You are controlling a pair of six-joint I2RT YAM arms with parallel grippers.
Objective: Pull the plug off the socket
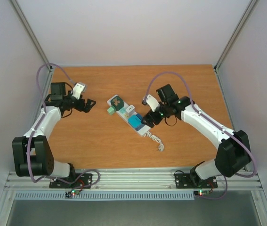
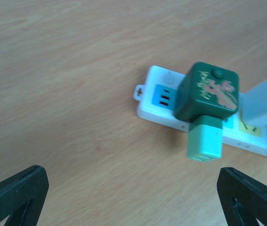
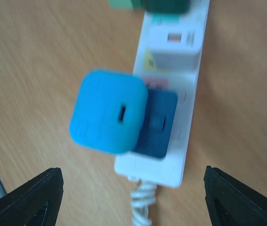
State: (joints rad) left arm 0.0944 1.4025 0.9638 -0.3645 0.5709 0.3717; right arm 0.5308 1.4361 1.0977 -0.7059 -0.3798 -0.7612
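Table (image 1: 100,146): I see bare wood around both arms. White walls (image 1: 1,70) close three sides and an aluminium rail (image 1: 138,178) runs along the near edge.

Left gripper (image 1: 89,104): fingers (image 2: 15,193) spread wide, holding nothing. There is open wood between it and the socket (image 3: 186,101), which lies ahead and to its right.

Right gripper (image 1: 148,120): also spread wide, hanging over the socket's cord end; I see no contact.

Socket: a long white strip lying diagonally, with pastel panels. The blue plug (image 3: 109,111) stands just ahead of the right fingertips (image 3: 34,193). Beyond it are a white adapter (image 3: 173,44) and then a dark green cube (image 2: 208,92) carrying a lighter green plug (image 2: 204,136). The curly cord (image 1: 157,141) trails back toward the near edge.
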